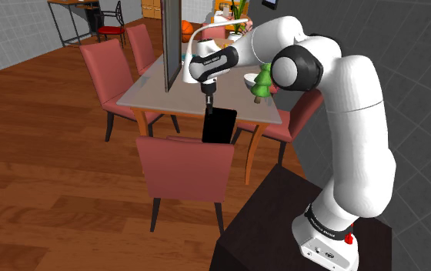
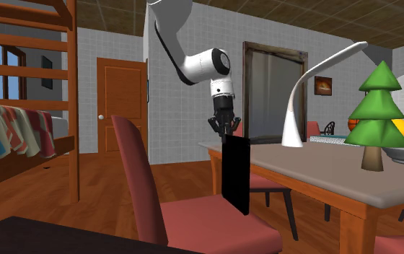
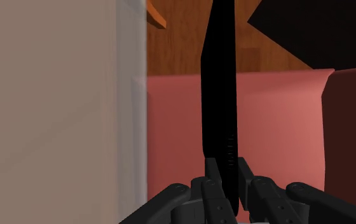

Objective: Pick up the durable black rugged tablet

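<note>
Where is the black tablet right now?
In the shoulder view the black tablet hangs upright from the gripper, just off the edge of the table, above the red chair.

Arm [image 1: 352, 131]: was white, rounded
Joints [image 1: 295, 68]: were dark grey
Gripper [image 1: 208, 106]: was all black
Base [image 1: 323, 240]: bore a red spot

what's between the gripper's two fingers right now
The black tablet, its edge clasped by both fingers; the wrist view shows this.
</note>
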{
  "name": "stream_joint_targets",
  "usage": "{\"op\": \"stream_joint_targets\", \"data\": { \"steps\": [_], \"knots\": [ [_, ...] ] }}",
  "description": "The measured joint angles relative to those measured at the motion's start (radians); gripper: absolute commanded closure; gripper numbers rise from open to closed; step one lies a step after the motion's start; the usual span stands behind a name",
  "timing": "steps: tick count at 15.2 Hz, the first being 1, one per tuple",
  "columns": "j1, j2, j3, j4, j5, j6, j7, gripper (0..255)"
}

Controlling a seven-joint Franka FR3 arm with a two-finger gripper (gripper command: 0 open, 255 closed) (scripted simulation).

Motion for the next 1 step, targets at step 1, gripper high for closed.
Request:
{"op": "stream_joint_targets", "data": {
  "steps": [1],
  "knots": [
    [-0.001,-0.001,0.0,0.009,0.0,-0.009,-0.001,255]
  ]
}}
